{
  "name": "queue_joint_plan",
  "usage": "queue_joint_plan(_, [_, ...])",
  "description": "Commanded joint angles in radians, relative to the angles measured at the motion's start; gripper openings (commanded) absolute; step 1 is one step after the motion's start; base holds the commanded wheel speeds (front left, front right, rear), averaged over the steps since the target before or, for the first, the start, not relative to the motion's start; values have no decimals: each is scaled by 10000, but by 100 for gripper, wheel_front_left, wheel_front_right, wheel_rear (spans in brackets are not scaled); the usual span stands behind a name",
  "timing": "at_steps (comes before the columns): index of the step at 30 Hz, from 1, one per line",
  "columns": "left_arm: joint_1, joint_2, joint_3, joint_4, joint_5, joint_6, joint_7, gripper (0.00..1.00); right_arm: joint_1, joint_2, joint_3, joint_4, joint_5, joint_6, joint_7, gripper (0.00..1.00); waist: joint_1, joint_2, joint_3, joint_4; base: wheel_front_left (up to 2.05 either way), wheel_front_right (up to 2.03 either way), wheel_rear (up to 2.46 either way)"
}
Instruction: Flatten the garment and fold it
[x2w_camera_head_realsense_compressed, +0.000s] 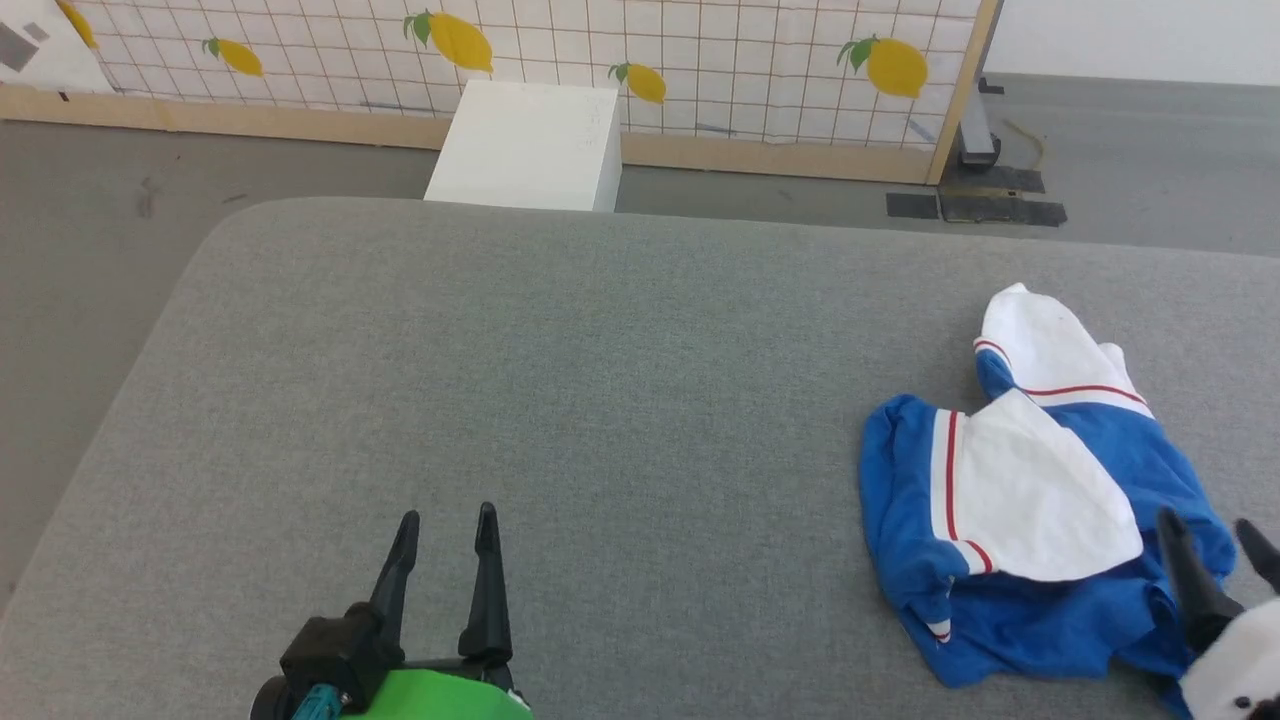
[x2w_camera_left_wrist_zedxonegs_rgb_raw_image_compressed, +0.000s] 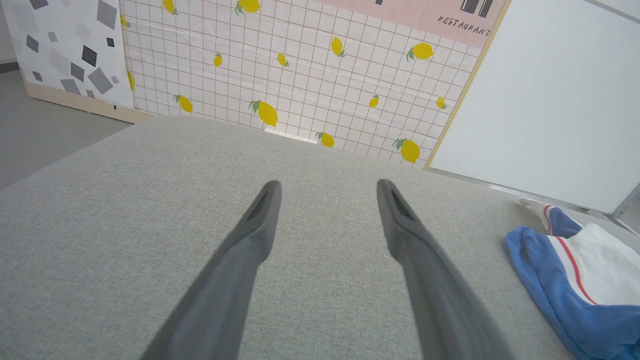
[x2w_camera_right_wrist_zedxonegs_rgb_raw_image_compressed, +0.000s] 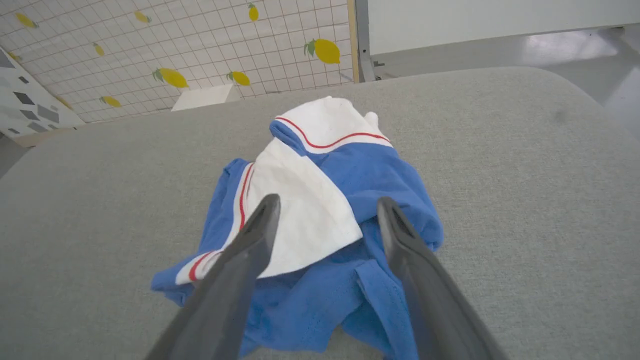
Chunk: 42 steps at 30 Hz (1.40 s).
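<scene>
The garment (x2w_camera_head_realsense_compressed: 1030, 500), a blue shirt with white sleeves and thin red stripes, lies crumpled in a heap on the right side of the grey padded surface (x2w_camera_head_realsense_compressed: 600, 400). It also shows in the right wrist view as the garment (x2w_camera_right_wrist_zedxonegs_rgb_raw_image_compressed: 320, 215) and at the right edge as the garment (x2w_camera_left_wrist_zedxonegs_rgb_raw_image_compressed: 575, 280). My right gripper (x2w_camera_head_realsense_compressed: 1212, 530) stands open high above the heap's near right edge, with nothing between its fingers (x2w_camera_right_wrist_zedxonegs_rgb_raw_image_compressed: 250, 250). Far to the left, near the front edge, my left gripper (x2w_camera_head_realsense_compressed: 445, 528) is open over bare fabric, its fingers (x2w_camera_left_wrist_zedxonegs_rgb_raw_image_compressed: 260, 220) spread wide.
A white box (x2w_camera_head_realsense_compressed: 525, 145) stands on the floor behind the surface's far edge. A tiled wall panel with lemon prints (x2w_camera_head_realsense_compressed: 560, 60) runs along the back. The surface's rounded left corner (x2w_camera_head_realsense_compressed: 215, 240) drops to grey floor.
</scene>
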Motion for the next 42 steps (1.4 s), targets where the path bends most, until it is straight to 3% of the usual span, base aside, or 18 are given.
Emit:
queue_joint_plan(1, [28,-18,-19,-37,-113,18,-38,100,-255,10,268,-142,130,-13,245,100,0,-1,114,87,0,0,0])
queue_joint_plan(6, [-145,-18,-90,-56,-179,64,-38,100,-748,-191,1420,148,393,-13,1356,100,0,-1,443,304,0,0,0])
queue_joint_plan(11, [-385,-18,-200,-47,-213,107,-38,100,-1377,-531,2028,1605,-23,-13,2523,100,0,-1,777,665,0,0,0])
queue_joint_plan(15, [-562,-18,-231,-2,-226,117,-38,100,-1969,-673,2515,2972,-382,-13,2697,100,0,-1,928,994,0,0,0])
queue_joint_plan(16, [-592,-18,-245,10,-232,115,-38,100,-2071,-719,2573,3211,-491,-13,2570,64,0,-1,935,1076,0,0,0])
queue_joint_plan(17, [-609,-18,-246,15,-241,124,-38,100,-2145,-723,2611,3376,-538,-13,2470,34,0,-1,923,1130,0,0,0])
queue_joint_plan(18, [-617,-18,-238,15,-255,144,-38,100,-2256,-691,2626,3507,-542,-13,2302,13,0,-1,906,1183,0,0,0])
queue_joint_plan(19, [-614,-18,-218,4,-274,171,-38,100,-2363,-679,2642,3601,-548,-13,2155,0,0,-1,884,1218,0,0,0])
queue_joint_plan(27, [-529,-18,-247,-5,-416,258,-38,100,-3423,-1242,3088,3002,-391,-13,1674,0,0,-1,676,1382,0,0,0])
queue_joint_plan(34, [-526,-18,-292,-13,-507,288,-38,100,-4283,-1196,4778,2260,117,-13,1773,0,0,-1,696,1415,0,0,0])
queue_joint_plan(35, [-534,-18,-303,-18,-511,287,-38,100,-4310,-1109,5071,2304,203,-13,1785,12,0,-1,718,1434,0,0,0])
queue_joint_plan(36, [-544,-18,-314,-22,-512,285,-38,100,-4315,-1015,5272,2367,279,-13,1751,40,0,-1,741,1453,0,0,0])
queue_joint_plan(37, [-566,-18,-329,-31,-517,282,-38,100,-4319,-898,5462,2473,318,-13,1625,80,0,-1,781,1485,0,0,0])
queue_joint_plan(38, [-591,-18,-346,-34,-523,277,-38,100,-4312,-850,5626,2589,287,-13,1500,100,0,-1,815,1522,0,0,0])
queue_joint_plan(42, [-700,-18,-431,-10,-539,272,-38,100,-4148,-554,6084,3353,300,-13,937,100,0,-1,905,1666,0,0,0])
